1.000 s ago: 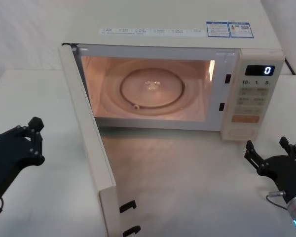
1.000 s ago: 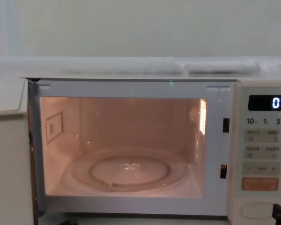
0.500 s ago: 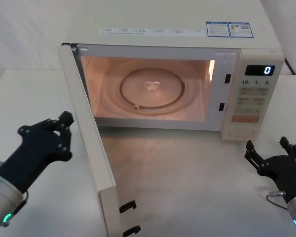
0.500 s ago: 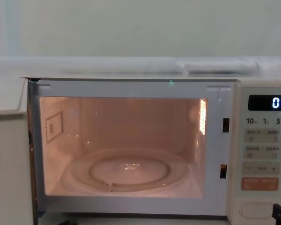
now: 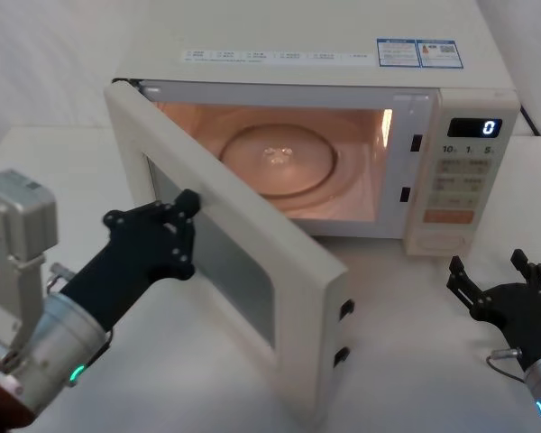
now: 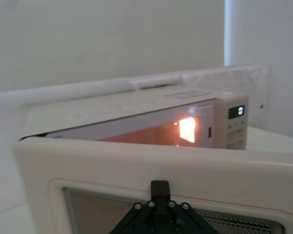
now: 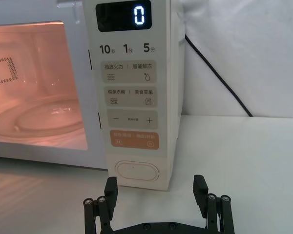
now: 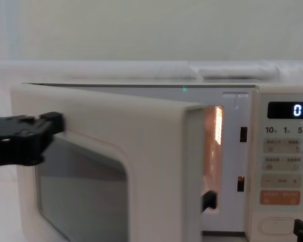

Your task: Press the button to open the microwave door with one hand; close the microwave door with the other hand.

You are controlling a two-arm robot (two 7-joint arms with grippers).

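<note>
Left tool (image 5: 182,236), its opening unreadable, is pushing your microwave door (image 5: 252,271) from wide open to half-closed; right tool (image 5: 502,275) is idling spread.

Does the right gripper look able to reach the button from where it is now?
Probably yes. The right gripper sits open just in front of the button, with bare table between them, and the half-closed door swings well to its left.
</note>
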